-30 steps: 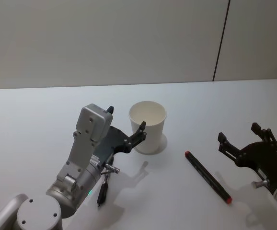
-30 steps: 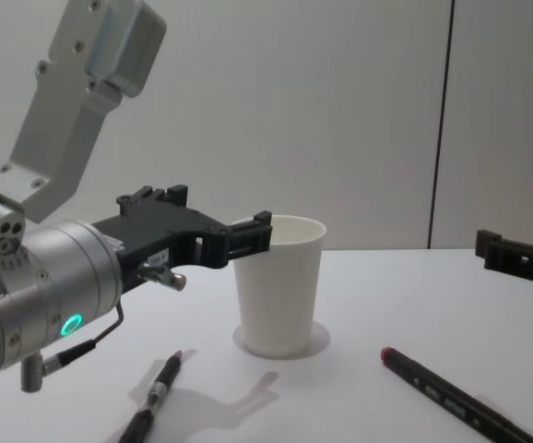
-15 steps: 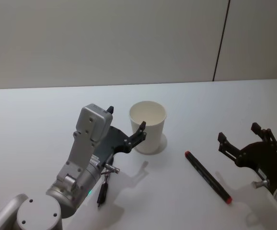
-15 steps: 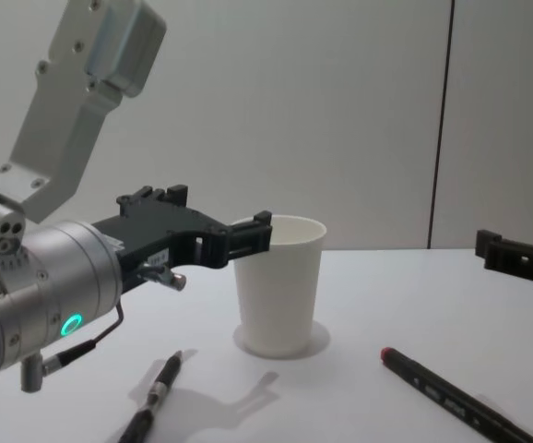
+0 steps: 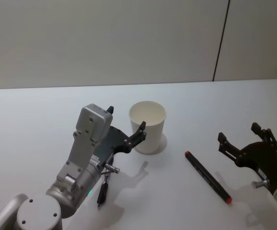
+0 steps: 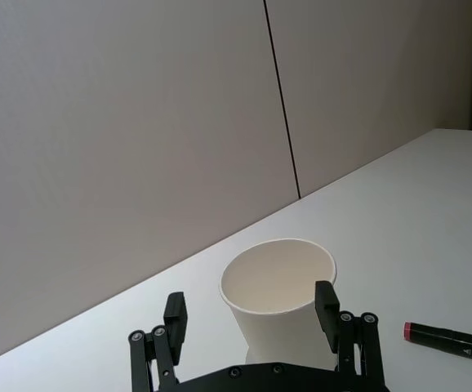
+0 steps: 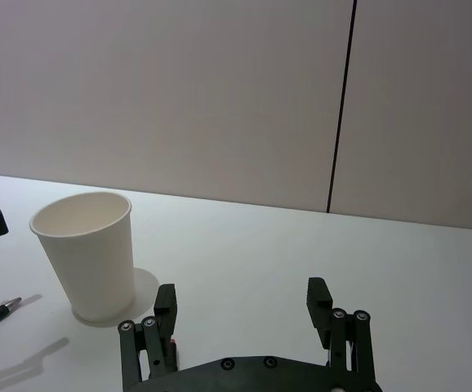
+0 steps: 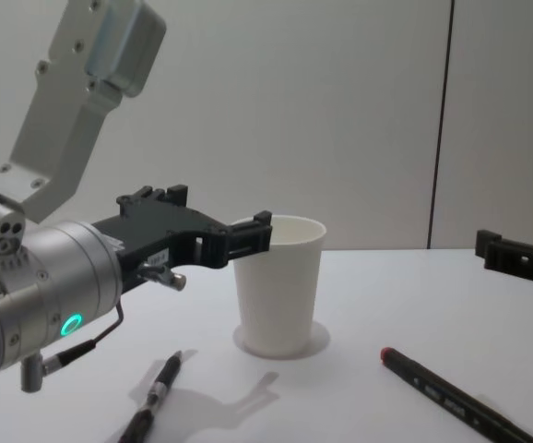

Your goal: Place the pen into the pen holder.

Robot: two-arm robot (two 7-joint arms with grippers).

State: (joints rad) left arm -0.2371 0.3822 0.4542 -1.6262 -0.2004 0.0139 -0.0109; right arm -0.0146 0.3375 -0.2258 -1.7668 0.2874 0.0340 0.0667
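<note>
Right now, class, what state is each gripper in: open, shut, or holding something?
Left gripper: open, holding nothing, by the pen holder.
Right gripper: open, holding nothing.

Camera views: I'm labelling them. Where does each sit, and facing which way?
Head: high, looking forward-down at the table; left end effector and right end effector show.
Chest: low, looking across the table; left arm large.
Left wrist: behind its open end effector, facing the pen holder.
Right wrist: likewise, from the other side.
All four share the pen holder.
</note>
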